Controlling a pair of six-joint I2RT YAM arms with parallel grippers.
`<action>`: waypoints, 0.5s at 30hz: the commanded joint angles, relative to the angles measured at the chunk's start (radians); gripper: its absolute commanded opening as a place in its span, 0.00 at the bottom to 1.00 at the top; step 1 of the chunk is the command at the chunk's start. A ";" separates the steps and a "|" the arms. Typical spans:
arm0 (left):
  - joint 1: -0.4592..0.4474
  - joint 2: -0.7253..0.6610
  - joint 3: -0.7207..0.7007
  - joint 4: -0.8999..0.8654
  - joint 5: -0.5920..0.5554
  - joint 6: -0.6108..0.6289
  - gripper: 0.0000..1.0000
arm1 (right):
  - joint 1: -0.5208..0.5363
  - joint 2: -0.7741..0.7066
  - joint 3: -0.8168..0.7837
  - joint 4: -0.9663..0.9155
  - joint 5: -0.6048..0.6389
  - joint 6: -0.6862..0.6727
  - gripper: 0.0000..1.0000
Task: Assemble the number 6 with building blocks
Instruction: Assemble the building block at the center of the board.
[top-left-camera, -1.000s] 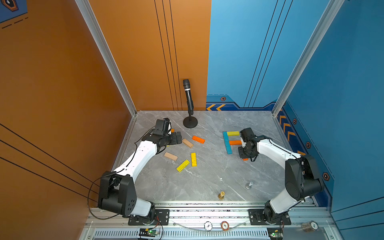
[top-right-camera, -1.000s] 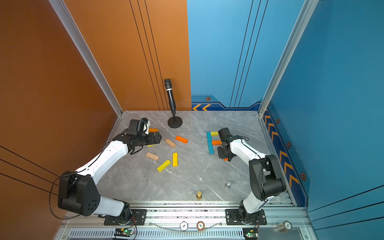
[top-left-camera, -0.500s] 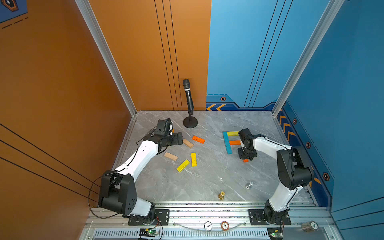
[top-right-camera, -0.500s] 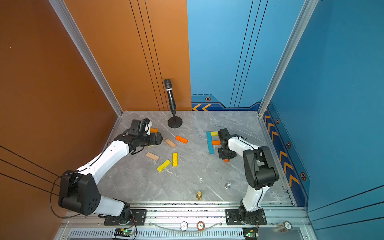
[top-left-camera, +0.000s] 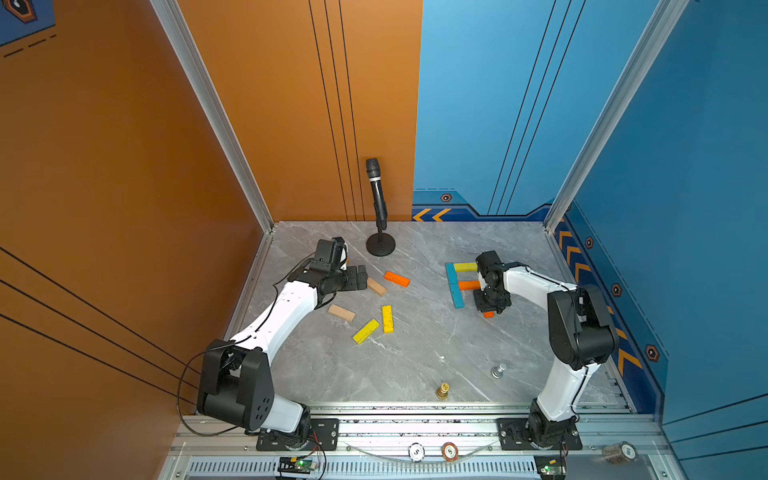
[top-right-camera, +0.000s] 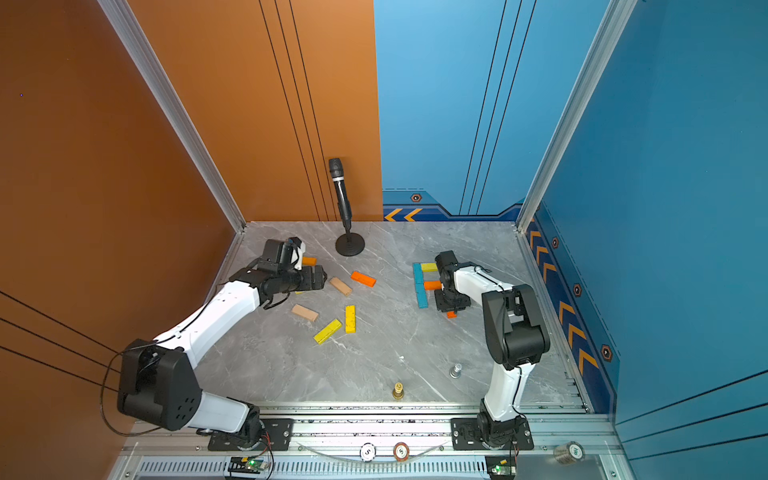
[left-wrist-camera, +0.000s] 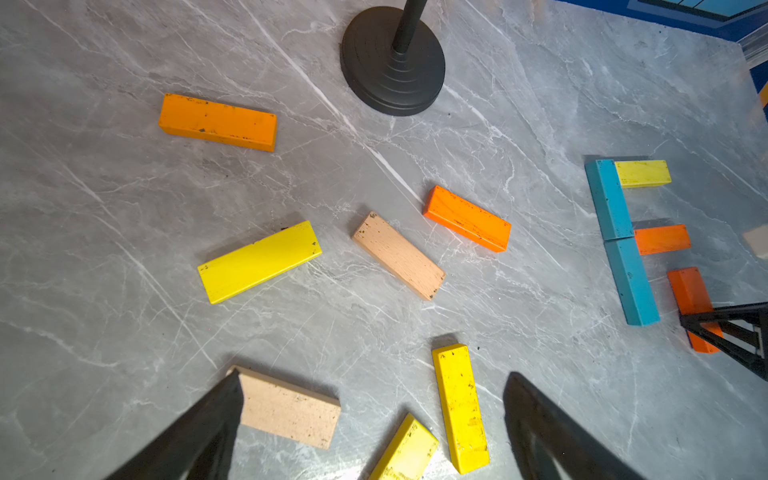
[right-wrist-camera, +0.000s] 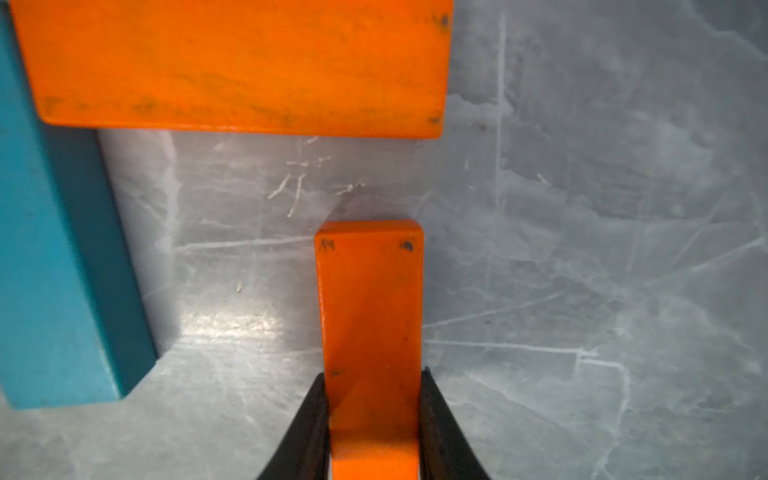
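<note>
On the left of the grey table (top-left-camera: 415, 353), the left gripper (top-left-camera: 360, 277) is spread wide and empty near seven loose building blocks (left-wrist-camera: 399, 255), orange, yellow and tan, scattered flat. Further right, two blue bars (top-left-camera: 454, 284) lie end to end, with a yellow bar (top-left-camera: 465, 267) and an orange bar (top-left-camera: 468, 285) butting against them. Nearer the robot, the right gripper (right-wrist-camera: 374, 376) pinches another orange block (right-wrist-camera: 370, 299) by one end, apart from both.

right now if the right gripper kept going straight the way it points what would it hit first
Probably the table. The right gripper, shut on an orange block, points down toward it, and its fingertips look to be just above the surface. Depth is hard to judge.
</note>
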 joint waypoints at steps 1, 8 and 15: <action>-0.006 0.013 0.017 -0.001 -0.003 0.015 0.98 | -0.006 0.023 0.026 -0.049 -0.027 -0.014 0.33; -0.007 0.013 0.018 -0.001 -0.001 0.015 0.98 | -0.005 0.042 0.051 -0.062 -0.037 -0.004 0.36; -0.007 0.006 0.017 -0.001 -0.001 0.014 0.98 | -0.004 0.055 0.065 -0.080 -0.035 -0.003 0.41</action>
